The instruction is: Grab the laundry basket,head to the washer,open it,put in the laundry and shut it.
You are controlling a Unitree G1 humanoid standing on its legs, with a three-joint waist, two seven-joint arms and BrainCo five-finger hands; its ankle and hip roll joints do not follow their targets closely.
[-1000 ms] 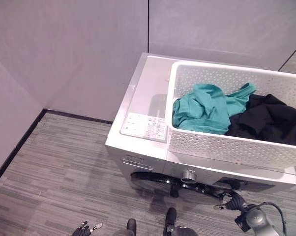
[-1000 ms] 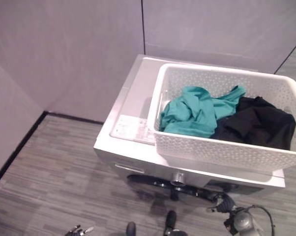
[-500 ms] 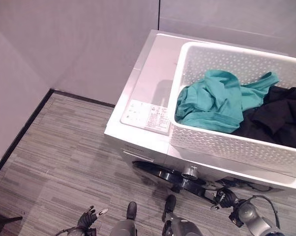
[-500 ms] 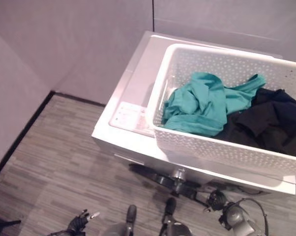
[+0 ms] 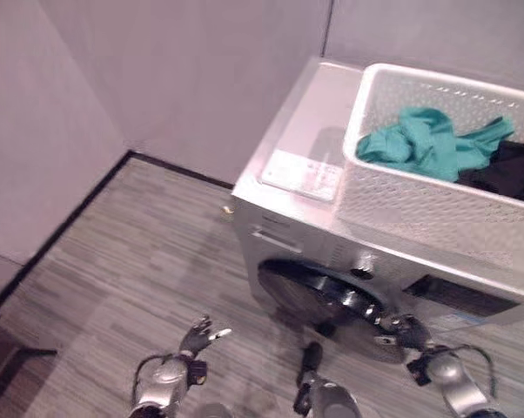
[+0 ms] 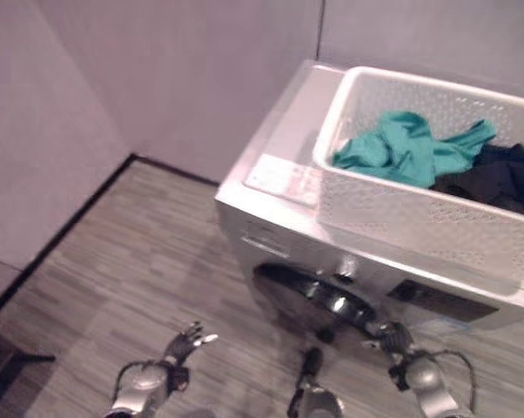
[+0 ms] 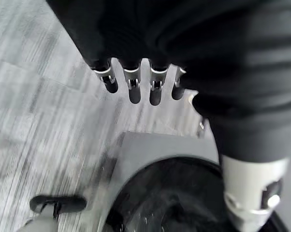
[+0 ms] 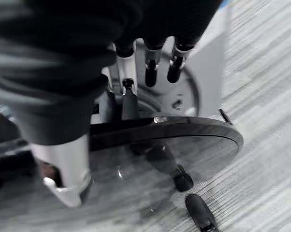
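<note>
A white perforated laundry basket (image 5: 419, 209) stands on top of the white washer (image 5: 301, 131). In it lie a teal garment (image 5: 427, 144) and a black one (image 5: 514, 170). The washer's round dark door (image 5: 319, 292) stands ajar on the front. My right hand (image 5: 410, 333) is at the door's right edge. In the right wrist view its straight fingers (image 8: 152, 72) reach behind the door's rim (image 8: 184, 128), the thumb on the near side. My left hand (image 5: 195, 335) hangs open low over the floor, left of the door, holding nothing.
Grey partition walls close the corner behind and left of the washer, with a black skirting strip (image 5: 70, 218) along the striped grey floor. A dark object (image 5: 10, 370) lies at the lower left. Open floor spreads left of the washer.
The camera has dropped and swung, so the washer's front and door show more. My left hand has come further into view. The right hand stays at the door's edge.
</note>
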